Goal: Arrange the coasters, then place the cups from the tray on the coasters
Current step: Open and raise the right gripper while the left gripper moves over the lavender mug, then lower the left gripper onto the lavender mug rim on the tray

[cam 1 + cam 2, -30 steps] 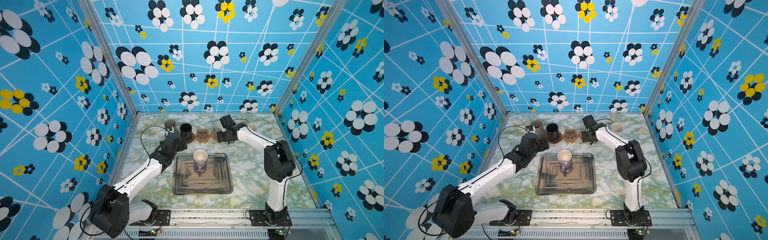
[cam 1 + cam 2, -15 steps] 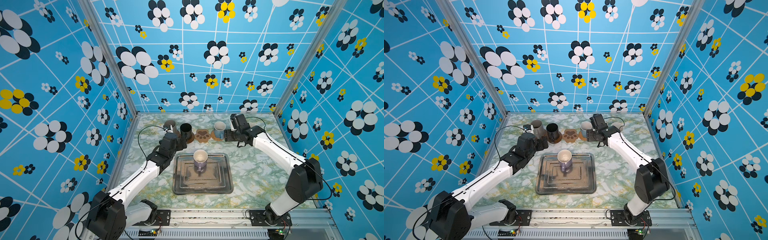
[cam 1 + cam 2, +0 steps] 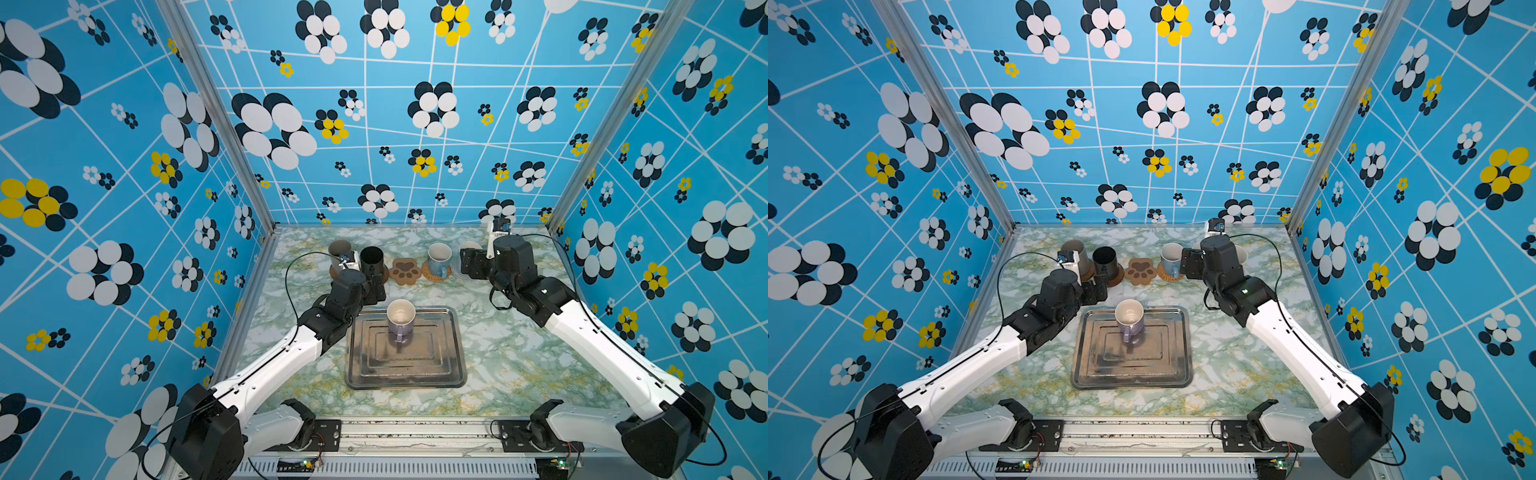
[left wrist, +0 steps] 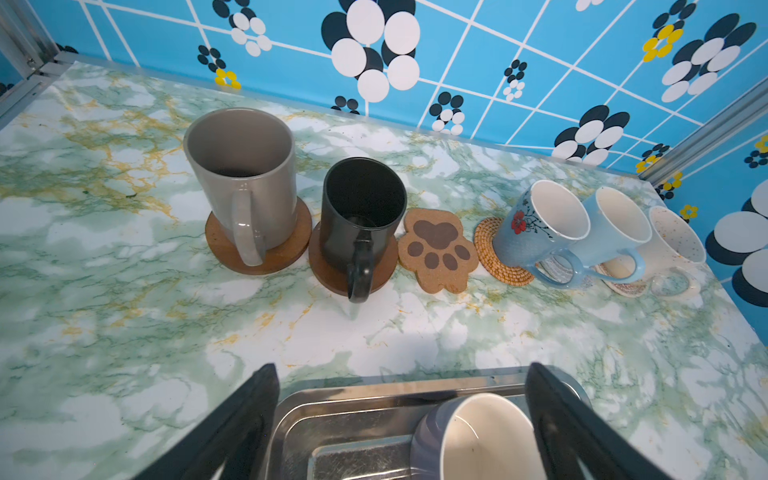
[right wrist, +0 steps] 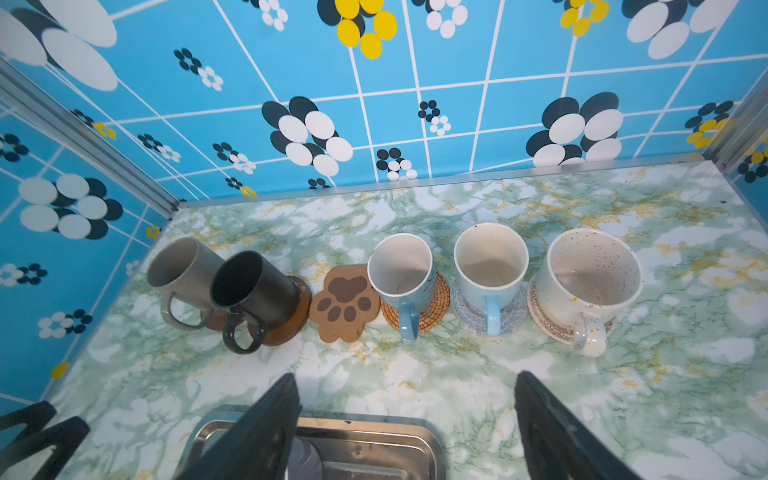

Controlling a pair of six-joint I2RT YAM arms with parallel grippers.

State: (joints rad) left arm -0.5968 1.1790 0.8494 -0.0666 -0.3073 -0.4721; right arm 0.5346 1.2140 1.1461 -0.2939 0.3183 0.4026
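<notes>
Left tool [image 4: 402,370]; lavender mug [image 4: 432,446] in tray [image 4: 332,409].

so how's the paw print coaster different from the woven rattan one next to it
Shape: the paw-print coaster has a paw outline, the rattan coaster is round.
Surface: the paw-print coaster is flat brown with darker pad marks, the rattan coaster is woven in coils.
Load: the paw-print coaster is bare, while the rattan coaster carries a light blue flowered mug.
Both lie flat, side by side, in the back row.
</notes>
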